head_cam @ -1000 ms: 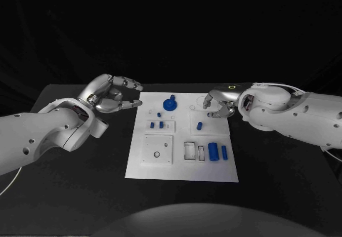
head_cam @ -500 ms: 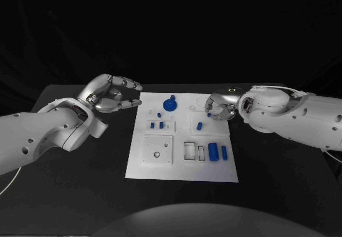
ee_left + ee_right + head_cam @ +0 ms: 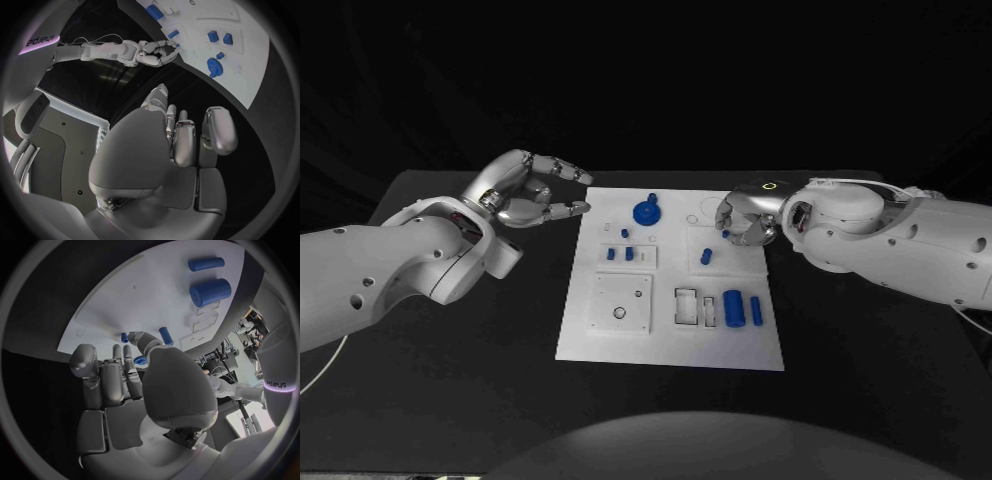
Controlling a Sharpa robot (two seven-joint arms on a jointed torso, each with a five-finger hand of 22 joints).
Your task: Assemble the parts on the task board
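right robot hand (image 3: 744, 219) over task board (image 3: 668, 345) far-right edge, small blue part (image 3: 707, 256) just beside

We see white task board (image 3: 668, 350) lying flat mid-counter, long side running away from us. Blue round part with upright peg (image 3: 648, 211) stands near far edge. Two small blue parts (image 3: 620, 254) sit side by side in left-middle recess; small blue peg (image 3: 707, 256) lies right of them. Near right: thick blue cylinder (image 3: 733, 308) and thin blue cylinder (image 3: 756, 309) lie side by side.
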